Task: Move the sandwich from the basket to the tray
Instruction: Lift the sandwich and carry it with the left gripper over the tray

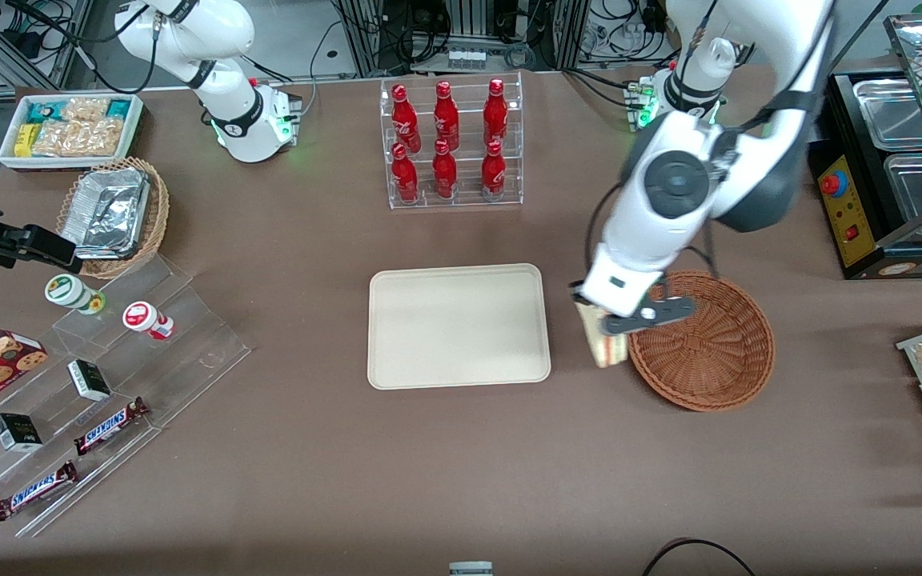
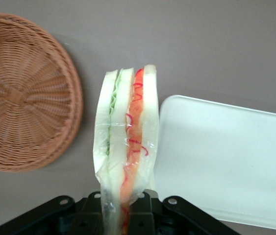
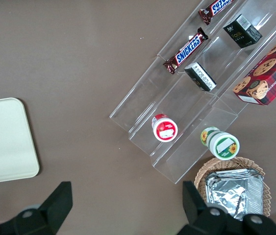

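Observation:
My left gripper [image 1: 605,334] is shut on the sandwich [image 1: 603,344], a plastic-wrapped wedge of pale bread with red and green filling. It holds it above the bare table, in the gap between the round reddish-brown wicker basket [image 1: 721,352] and the cream tray [image 1: 458,325]. In the left wrist view the sandwich [image 2: 126,142] stands up from the gripper [image 2: 128,215], with the empty basket [image 2: 22,93] on one side and the empty tray [image 2: 226,156] on the other.
A clear rack of red bottles [image 1: 450,144] stands farther from the camera than the tray. Toward the parked arm's end are a tan basket with foil containers [image 1: 113,212], a white snack box [image 1: 69,128] and acrylic steps with snacks [image 1: 85,400]. A black counter appliance [image 1: 893,168] stands toward the working arm's end.

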You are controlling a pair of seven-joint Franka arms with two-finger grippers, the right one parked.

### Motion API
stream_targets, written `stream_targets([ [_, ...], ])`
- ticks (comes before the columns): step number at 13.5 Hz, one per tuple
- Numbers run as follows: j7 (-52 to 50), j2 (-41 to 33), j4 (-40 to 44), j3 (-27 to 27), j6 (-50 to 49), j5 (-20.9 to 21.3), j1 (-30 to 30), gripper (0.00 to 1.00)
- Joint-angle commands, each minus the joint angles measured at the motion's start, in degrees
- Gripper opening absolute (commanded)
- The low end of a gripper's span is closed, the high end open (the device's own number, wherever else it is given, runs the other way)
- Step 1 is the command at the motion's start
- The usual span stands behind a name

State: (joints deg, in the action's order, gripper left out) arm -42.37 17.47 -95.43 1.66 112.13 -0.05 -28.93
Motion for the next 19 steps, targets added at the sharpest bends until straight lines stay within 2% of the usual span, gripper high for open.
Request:
stream_targets([
  [1, -2.71, 7.29, 7.96, -0.79, -1.12, -0.12, -4.8, 0.04],
  [5, -6.92, 16.52, 16.22, -0.79, 0.36, -0.12, -11.13, 0.04],
  [10, -8.26, 21.54, 17.3, -0.79, 6.95, -0.12, -16.24, 0.04],
  [19, -6.24, 27.96, 17.56, -0.79, 10.48, 0.58, -18.27, 0.04],
])
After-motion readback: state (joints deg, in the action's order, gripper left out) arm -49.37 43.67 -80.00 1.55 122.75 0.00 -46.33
